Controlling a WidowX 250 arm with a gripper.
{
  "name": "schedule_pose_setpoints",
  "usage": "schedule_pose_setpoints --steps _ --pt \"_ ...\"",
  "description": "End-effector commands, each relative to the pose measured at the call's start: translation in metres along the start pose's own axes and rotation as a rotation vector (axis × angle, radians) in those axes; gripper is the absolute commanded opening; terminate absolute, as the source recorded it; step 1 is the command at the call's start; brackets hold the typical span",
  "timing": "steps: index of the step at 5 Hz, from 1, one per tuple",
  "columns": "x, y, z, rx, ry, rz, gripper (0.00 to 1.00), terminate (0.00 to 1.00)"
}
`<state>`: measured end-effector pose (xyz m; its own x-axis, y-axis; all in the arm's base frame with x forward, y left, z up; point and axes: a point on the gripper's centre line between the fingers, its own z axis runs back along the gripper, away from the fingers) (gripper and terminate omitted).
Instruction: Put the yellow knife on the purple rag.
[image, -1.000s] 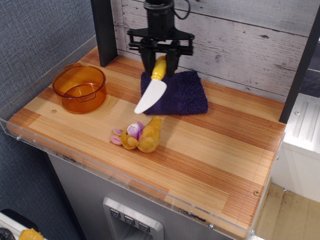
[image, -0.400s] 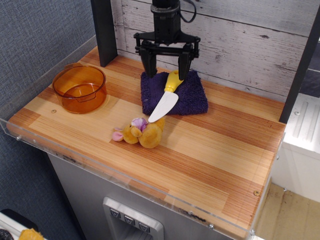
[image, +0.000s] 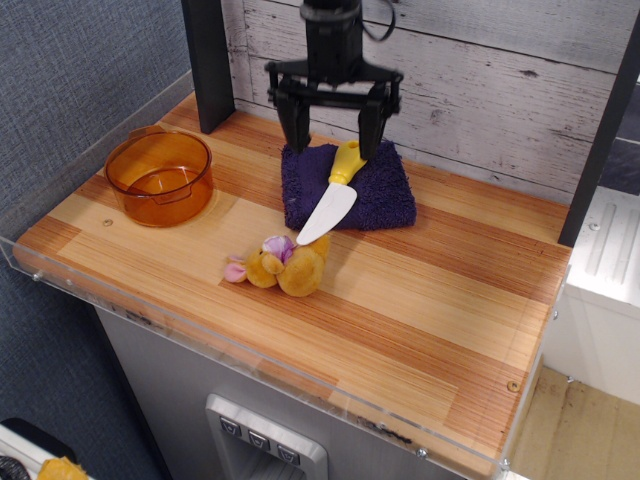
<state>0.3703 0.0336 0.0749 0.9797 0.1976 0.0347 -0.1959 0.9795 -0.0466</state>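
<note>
The yellow knife (image: 334, 193) lies on the purple rag (image: 375, 190), its yellow handle on the cloth and its white blade pointing toward the front, the tip just past the rag's front edge near the plush toy. The rag lies flat at the back of the wooden table. My black gripper (image: 333, 133) hangs open just above the knife's handle end, one finger on each side of it, holding nothing.
A yellow-orange plush toy (image: 284, 268) lies just in front of the rag. An orange transparent pot (image: 160, 175) stands at the left. A black post (image: 207, 60) rises at the back left. A clear rim runs along the table's front and left edges.
The gripper held the knife in the air a second ago. It has opened and let go; the knife now lies on the rag. The gripper has risen slightly. The plush toy shifted a little.
</note>
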Motion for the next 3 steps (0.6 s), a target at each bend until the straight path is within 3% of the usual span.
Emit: schedule_pose_setpoints --steps 1,3 --pt "-0.037 -0.006 0.058 -0.006 -0.08 -0.043 1.0 0.0" --pt "-0.075 0.002 0.085 0.003 -0.092 -0.099 1.0 0.0"
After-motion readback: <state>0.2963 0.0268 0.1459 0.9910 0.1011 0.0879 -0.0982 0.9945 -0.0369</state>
